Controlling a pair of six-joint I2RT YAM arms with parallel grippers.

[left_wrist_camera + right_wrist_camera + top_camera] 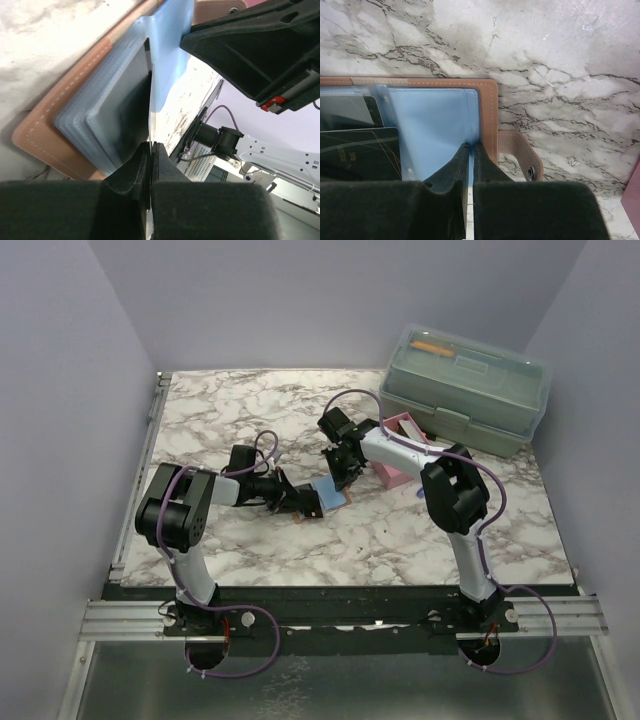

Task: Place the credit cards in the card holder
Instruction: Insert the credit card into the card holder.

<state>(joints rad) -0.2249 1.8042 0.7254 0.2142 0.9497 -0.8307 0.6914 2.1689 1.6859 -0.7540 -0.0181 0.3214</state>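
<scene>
Item: card holder (328,498), lying open on the counter (250,420) between both arms, with dark cards (360,150) in its sleeves.
Grip, your left fingers (150,150): shut tight on a thin sheet (150,100) seen edge-on; whether it is a sleeve or a card cannot be told.
Grip, your right fingers (471,150): pinched on the holder's pale-blue inner leaf.
Hazards: pull the arms apart and you may tear the leaf or drag the holder. Loosen either pinch and the pocket could close.
</scene>
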